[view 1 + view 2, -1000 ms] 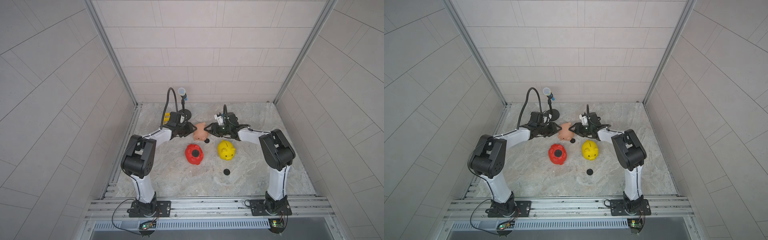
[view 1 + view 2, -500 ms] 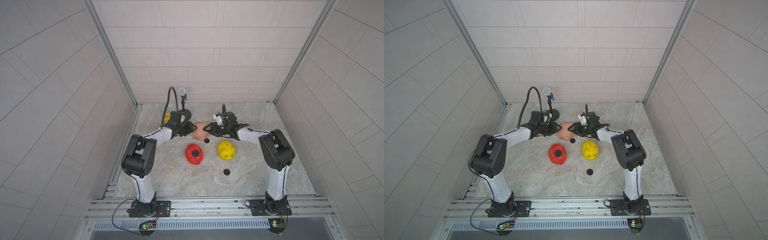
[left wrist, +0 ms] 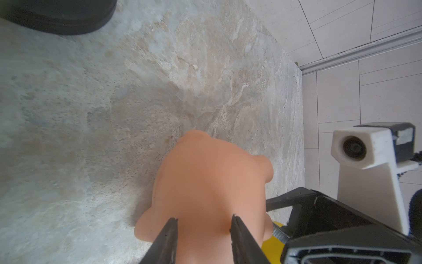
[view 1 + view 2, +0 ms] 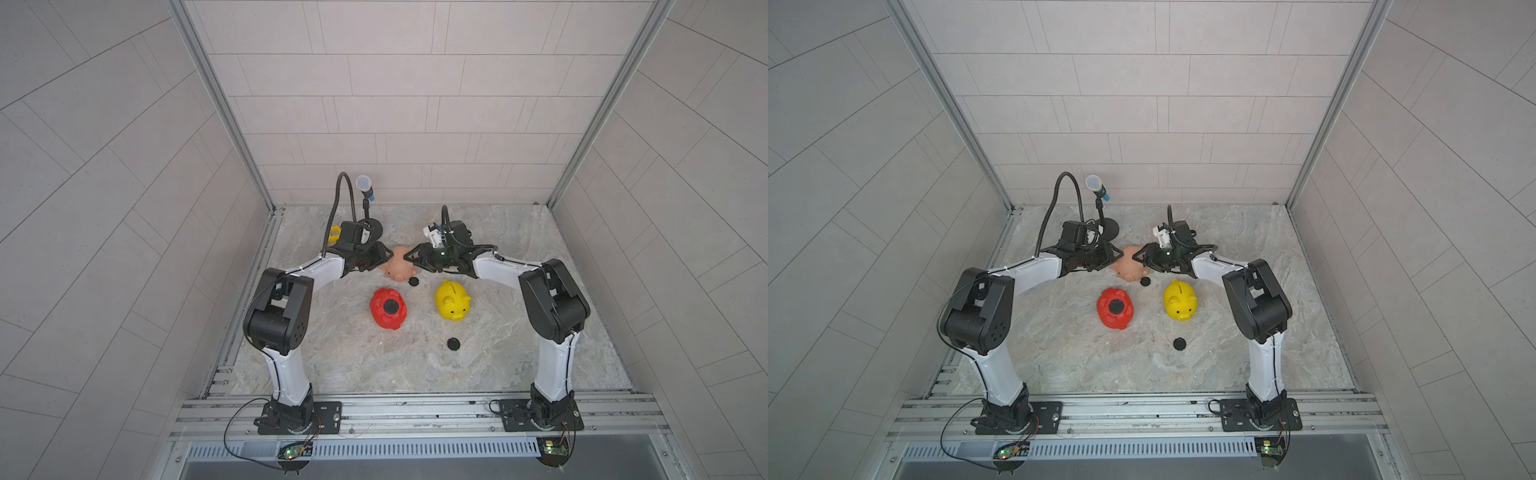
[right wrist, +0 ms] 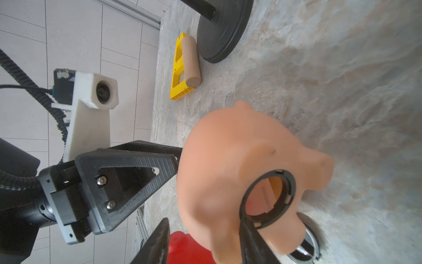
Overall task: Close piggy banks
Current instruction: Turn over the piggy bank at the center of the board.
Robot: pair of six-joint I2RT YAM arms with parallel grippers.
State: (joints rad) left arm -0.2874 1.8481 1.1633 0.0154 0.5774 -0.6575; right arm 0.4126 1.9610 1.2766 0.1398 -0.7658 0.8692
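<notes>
The peach-pink piggy bank (image 4: 399, 266) (image 4: 1130, 266) sits at the back middle between both grippers. My left gripper (image 3: 203, 221) (image 4: 384, 259) is open at its body (image 3: 210, 182), both fingertips against it. Its black-ringed belly hole (image 5: 269, 196) is unplugged and faces the right wrist camera. My right gripper (image 5: 204, 220) (image 4: 411, 257) is open astride the pig's underside (image 5: 228, 160); one finger lies on the hole's rim, the other stands clear. The red piggy bank (image 4: 388, 308) (image 4: 1115, 308) lies belly up with a black plug in it. The yellow piggy bank (image 4: 452, 300) (image 4: 1179, 300) stands upright.
One loose black plug (image 4: 413, 282) (image 4: 1145, 281) lies just in front of the pink pig, another (image 4: 453, 343) (image 4: 1179, 343) nearer the front. A microphone stand's round base (image 4: 372, 226) (image 5: 221, 29) sits behind the left gripper, with a yellow rectangular frame (image 5: 180, 68) and a wooden cylinder (image 5: 190, 61) beside it.
My right gripper has moved left, up to the peach-pink pig. The left gripper has stayed in place.
</notes>
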